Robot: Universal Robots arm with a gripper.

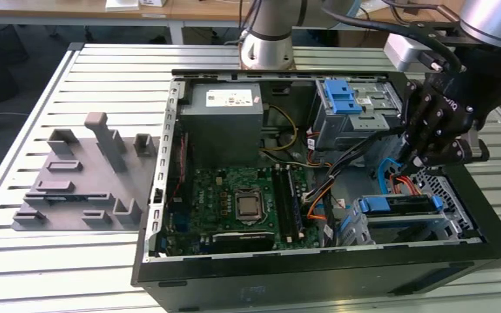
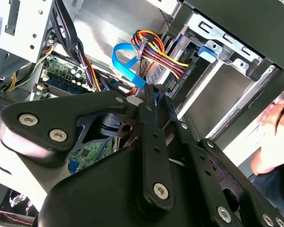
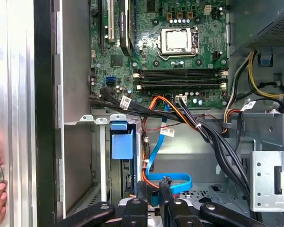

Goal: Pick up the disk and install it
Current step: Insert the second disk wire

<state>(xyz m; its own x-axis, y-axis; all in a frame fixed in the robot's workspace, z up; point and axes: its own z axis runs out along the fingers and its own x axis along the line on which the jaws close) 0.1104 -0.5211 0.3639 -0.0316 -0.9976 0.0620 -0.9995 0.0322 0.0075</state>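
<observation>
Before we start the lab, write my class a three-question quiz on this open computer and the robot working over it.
1. True or false: the computer case lies with its side open, so that the motherboard is in plain sight.
2. In the exterior view, over which part of the case is the hand?
A. the end at the exterior view's left
B. the end at the exterior view's right
C. the middle, over the motherboard
3. In the first wrist view, what colour is the flat cable that loops down inside the case?

Key: 1 true; 2 B; 3 blue.
</observation>
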